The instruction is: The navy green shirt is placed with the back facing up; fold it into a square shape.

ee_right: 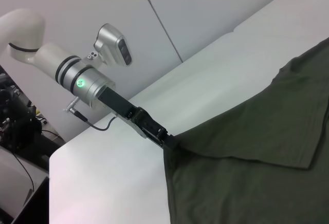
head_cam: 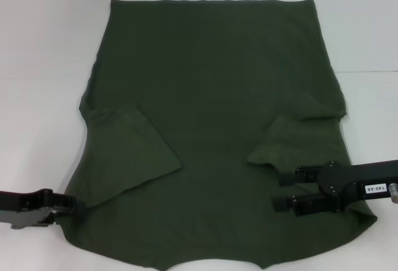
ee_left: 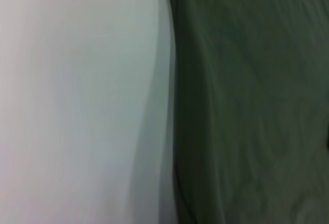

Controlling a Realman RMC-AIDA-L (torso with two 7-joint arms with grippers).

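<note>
Basically shirt (head_cam: 211,97) btwn both end effectors.

The light is soft and even over the white table (head_cam: 50,47), with only a thin shadow beside the edge of the navy green shirt (head_cam: 211,97), while the left wrist view is strongly blurred and the head view looks a little hazy, without glare.
</note>
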